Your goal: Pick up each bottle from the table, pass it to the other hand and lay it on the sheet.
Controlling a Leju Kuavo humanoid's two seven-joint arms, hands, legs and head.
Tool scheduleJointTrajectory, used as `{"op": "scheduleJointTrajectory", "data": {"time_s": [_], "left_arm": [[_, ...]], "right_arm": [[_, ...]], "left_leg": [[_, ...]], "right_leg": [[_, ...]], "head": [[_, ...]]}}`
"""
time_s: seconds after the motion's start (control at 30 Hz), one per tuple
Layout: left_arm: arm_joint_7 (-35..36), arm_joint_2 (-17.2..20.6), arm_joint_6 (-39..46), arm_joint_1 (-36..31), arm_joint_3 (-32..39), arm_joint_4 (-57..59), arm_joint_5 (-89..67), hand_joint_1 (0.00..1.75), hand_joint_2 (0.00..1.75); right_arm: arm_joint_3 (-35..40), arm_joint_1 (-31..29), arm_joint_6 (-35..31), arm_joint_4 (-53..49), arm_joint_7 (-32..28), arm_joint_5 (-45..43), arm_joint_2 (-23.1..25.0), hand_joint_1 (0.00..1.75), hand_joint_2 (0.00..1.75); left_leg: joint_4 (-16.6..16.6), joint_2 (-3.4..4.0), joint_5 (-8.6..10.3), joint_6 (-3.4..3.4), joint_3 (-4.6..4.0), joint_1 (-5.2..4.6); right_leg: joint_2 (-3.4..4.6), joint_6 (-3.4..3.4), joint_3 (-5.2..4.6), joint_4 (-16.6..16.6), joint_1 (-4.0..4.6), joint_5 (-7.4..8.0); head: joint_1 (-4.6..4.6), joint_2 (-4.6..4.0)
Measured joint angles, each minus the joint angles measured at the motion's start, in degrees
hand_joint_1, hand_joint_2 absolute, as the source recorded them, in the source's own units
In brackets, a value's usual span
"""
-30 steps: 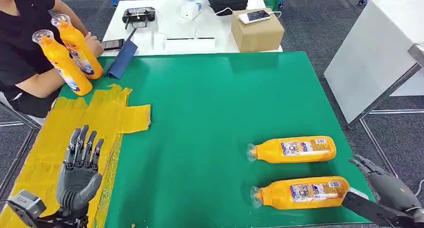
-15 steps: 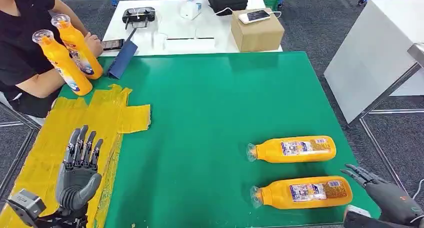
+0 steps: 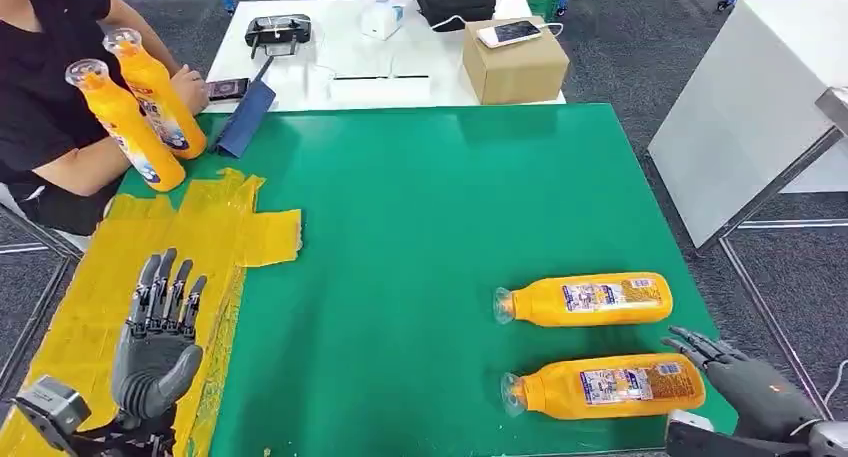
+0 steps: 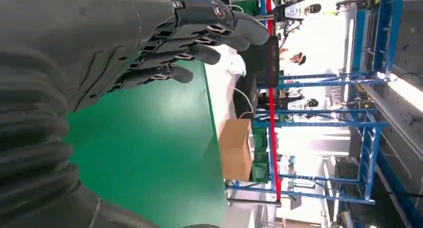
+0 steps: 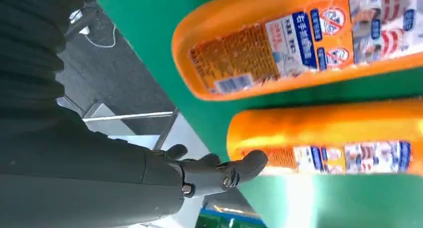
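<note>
Two orange bottles lie on their sides on the green table (image 3: pixel 430 207) at the near right, caps pointing left: one nearer (image 3: pixel 603 384) (image 5: pixel 339 138), one farther (image 3: pixel 585 300) (image 5: pixel 299 43). My right hand (image 3: pixel 745 377) (image 5: pixel 209 170) is open just right of the nearer bottle's base, fingers reaching beside it. My left hand (image 3: pixel 158 342) (image 4: pixel 164 43) hovers open, fingers straight, over the yellow sheet (image 3: pixel 210 232) at the near left. Two more orange bottles (image 3: pixel 125 127) (image 3: pixel 155 92) stand tilted at the far left, in front of a seated person (image 3: pixel 45 87).
Beyond the green table stands a white table (image 3: pixel 330 52) with a cardboard box (image 3: pixel 513 62), a phone, a controller and a black bag. A dark blue folder (image 3: pixel 243 117) lies at the green table's far left edge. A white table (image 3: pixel 750 97) stands to the right.
My right hand has moved left from the table's near right corner toward the nearer bottle's base. The left hand and the bottles have stayed put.
</note>
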Motion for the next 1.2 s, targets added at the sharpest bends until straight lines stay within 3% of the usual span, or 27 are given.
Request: {"op": "scheduleJointTrajectory", "data": {"time_s": [0.33, 0.57, 0.6, 0.63, 0.77, 0.9, 1.2], "left_arm": [[0.4, 0.1, -0.4, -1.1, -0.5, 1.2, 0.4, 0.0, 1.75], [1.0, 0.2, -0.4, -2.3, -1.2, 2.1, 0.9, 0.0, 1.75], [1.0, 0.2, -0.3, -2.4, -1.4, 2.3, 1.0, 0.0, 1.75], [1.1, 0.2, -0.3, -2.5, -1.5, 2.5, 1.0, 0.0, 1.75], [1.4, 0.3, -0.4, -3.5, -2.0, 3.0, 1.2, 0.0, 1.75], [1.6, 0.4, 0.1, -4.4, -2.7, 3.8, 1.4, 0.0, 1.75], [1.7, 0.6, 0.5, -4.9, -3.2, 4.5, 1.7, 0.0, 1.75]], "right_arm": [[10.8, -10.9, 0.4, 10.2, -1.0, 2.9, 1.6, 0.0, 1.75], [19.0, -19.0, 0.3, 18.7, -1.9, 5.7, 5.2, 0.0, 1.75], [20.2, -20.0, 0.2, 20.0, -2.0, 5.9, 5.7, 1.5, 1.75], [21.0, -21.1, 0.2, 20.8, -2.0, 6.1, 5.9, 1.75, 1.75], [24.6, -24.9, 0.1, 24.5, -2.3, 7.1, 7.3, 1.75, 1.75], [27.9, -27.2, -1.9, 27.8, -2.2, 7.0, 8.8, 1.75, 1.75], [30.8, -28.7, -3.5, 29.1, -1.0, 4.0, 8.7, 1.75, 1.75]], "left_leg": [[0.0, 0.02, 0.02, 0.03, -0.01, 0.0], [0.0, 0.02, 0.03, 0.04, 0.02, 0.01], [0.0, 0.03, 0.03, 0.04, 0.03, 0.01], [0.0, 0.05, 0.03, 0.04, 0.07, 0.02], [0.0, 0.29, -0.26, 0.04, 0.51, 0.19], [0.0, 0.73, -0.45, 0.03, 1.01, 0.42], [0.1, 0.95, -0.41, 0.1, 1.24, 0.57]], "right_leg": [[0.04, 0.05, -0.02, 0.0, 0.01, 0.03], [0.04, 0.05, 0.0, 0.0, 0.02, 0.03], [0.05, 0.05, 0.01, 0.0, 0.03, 0.03], [0.07, 0.05, 0.03, 0.0, 0.03, 0.03], [0.25, 0.03, -0.11, -0.2, 0.18, 0.01], [0.64, -0.01, 0.38, -0.4, 0.39, -0.02], [0.82, -0.04, 0.71, -0.7, 0.54, 0.23]], "head": [[0.02, 0.0], [0.02, 0.0], [0.02, 0.0], [0.02, 0.0], [0.04, 0.0], [0.04, 0.0], [0.07, 0.0]]}}
